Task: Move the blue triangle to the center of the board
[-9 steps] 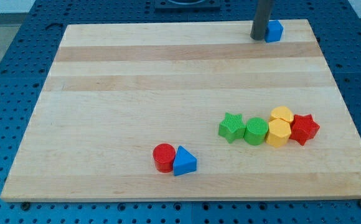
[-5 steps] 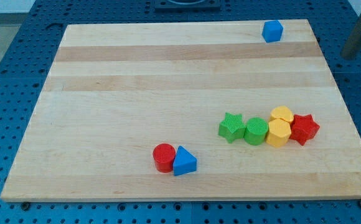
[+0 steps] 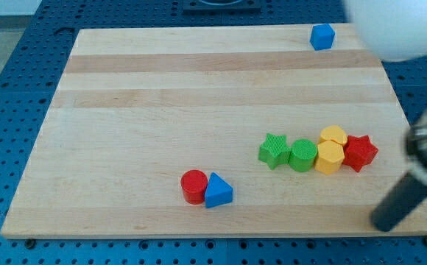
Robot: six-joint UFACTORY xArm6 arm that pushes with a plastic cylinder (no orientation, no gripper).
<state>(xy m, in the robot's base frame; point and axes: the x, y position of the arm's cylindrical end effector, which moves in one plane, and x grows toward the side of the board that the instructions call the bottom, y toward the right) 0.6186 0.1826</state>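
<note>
Just smooth blue triangle (image 3: 218, 191) beside red cylinder (image 3: 193, 185)

Pale striped wooden board (image 3: 162, 103) is sitting on a blue perforated table (image 3: 7, 88); blue plastic triangle (image 3: 218, 191) is resting beside a red plastic cylinder (image 3: 193, 185).

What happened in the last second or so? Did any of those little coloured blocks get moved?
Only the arm moved. My tip left the blue cube at the view's top, swung off the board's right edge, and now sits near the bottom right corner, right of the blue triangle and clear of every block. The blue triangle stays beside the red cylinder; the green, yellow and red cluster has not shifted either.
</note>
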